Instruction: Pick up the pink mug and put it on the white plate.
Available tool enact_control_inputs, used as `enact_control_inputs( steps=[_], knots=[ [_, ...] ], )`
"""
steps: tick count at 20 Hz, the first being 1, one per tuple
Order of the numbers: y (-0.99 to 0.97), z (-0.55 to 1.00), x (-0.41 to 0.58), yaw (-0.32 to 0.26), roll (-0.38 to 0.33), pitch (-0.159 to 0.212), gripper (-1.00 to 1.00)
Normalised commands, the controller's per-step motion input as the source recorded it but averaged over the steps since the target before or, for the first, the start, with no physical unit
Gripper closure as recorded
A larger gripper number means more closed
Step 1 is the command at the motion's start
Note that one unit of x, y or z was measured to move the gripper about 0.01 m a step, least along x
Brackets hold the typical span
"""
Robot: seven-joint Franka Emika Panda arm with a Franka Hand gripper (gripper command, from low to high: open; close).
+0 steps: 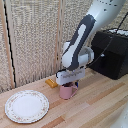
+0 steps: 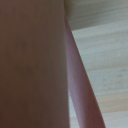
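The pink mug [image 1: 67,92] stands upright on the wooden table, its handle toward the exterior view's right. My gripper [image 1: 70,83] is straight above it, the white block almost on the rim, and the fingers reach down at the mug's top where one dark blue tip shows beside the handle. The wrist view is filled by the mug's pink wall [image 2: 30,65], very close and blurred, with bare wood beside it. No finger shows there, but the jaws are open. The white platter [image 1: 27,106] lies flat on the table, toward the exterior view's left of the mug and apart from it.
A small yellow object [image 1: 50,82] lies just behind the mug toward the exterior view's left. A black box [image 1: 113,54] with cables stands at the back on the exterior view's right. A woven screen closes off the back of the table.
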Motion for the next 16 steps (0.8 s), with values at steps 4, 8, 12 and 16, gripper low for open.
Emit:
enact_control_inputs(
  steps=[4,8,12,16],
  knots=[
    [0.01,0.00,0.011,0.000,-0.002,-0.050,1.00],
    [0.00,0.01,0.019,0.000,-0.005,-0.056,1.00],
    [0.04,0.13,0.016,0.000,-0.011,-0.011,1.00],
    [0.01,0.52,0.012,0.003,-0.002,-0.027,1.00]
  ],
)
